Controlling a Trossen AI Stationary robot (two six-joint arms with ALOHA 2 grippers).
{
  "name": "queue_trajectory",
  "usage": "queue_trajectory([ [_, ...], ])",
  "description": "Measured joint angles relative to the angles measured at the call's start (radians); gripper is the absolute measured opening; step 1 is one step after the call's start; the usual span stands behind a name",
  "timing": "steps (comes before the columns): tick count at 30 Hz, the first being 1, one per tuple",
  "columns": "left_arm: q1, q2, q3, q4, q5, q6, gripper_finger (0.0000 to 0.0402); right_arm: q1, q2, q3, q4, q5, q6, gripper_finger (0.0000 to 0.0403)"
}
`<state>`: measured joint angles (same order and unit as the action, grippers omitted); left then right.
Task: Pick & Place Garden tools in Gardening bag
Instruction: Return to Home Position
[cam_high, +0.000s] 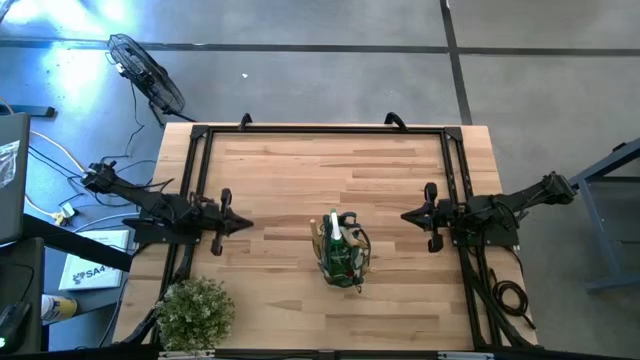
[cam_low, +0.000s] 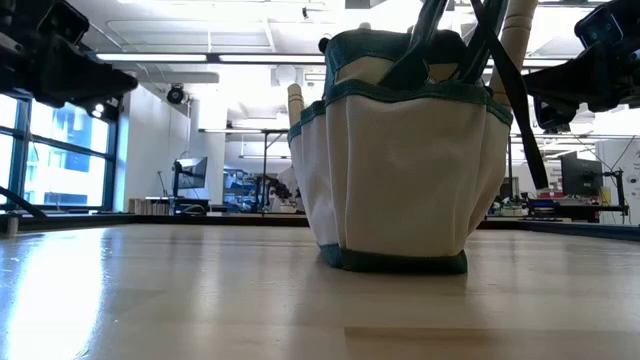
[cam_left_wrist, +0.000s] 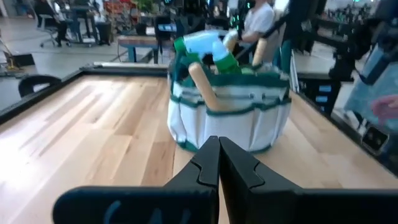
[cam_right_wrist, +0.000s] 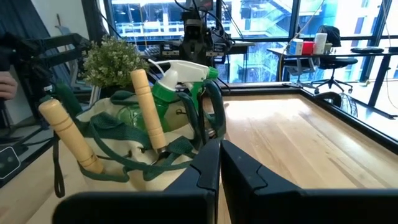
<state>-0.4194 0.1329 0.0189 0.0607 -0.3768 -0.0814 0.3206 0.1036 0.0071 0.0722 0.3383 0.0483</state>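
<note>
The gardening bag (cam_high: 342, 255), pale fabric with green trim and outer pockets, stands upright on its flat base near the middle of the table, toward the near edge. Out of its top stick two wooden tool handles (cam_right_wrist: 146, 109) (cam_right_wrist: 68, 134) and a green-and-white spray bottle (cam_right_wrist: 177, 84), leaning against the bag's rim. My left gripper (cam_high: 245, 224) is shut and hovers level to the left of the bag, well apart from it. My right gripper (cam_high: 405, 215) is shut and hovers level to the right of the bag, also apart. Neither holds anything.
A bushy green plant (cam_high: 195, 310) stands at the table's near left corner. Black frame rails (cam_high: 320, 130) run along the far, left and right sides. Bare wood lies between the bag and the far rail. A fan (cam_high: 150, 75) stands on the floor beyond the far left corner.
</note>
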Motion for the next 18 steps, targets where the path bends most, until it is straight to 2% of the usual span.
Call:
queue_trajectory([
  [18,0.0,0.004,0.001,-0.018,0.0,-0.002,0.0,0.0,0.0,-0.002,0.009,0.0,0.0,0.0005],
])
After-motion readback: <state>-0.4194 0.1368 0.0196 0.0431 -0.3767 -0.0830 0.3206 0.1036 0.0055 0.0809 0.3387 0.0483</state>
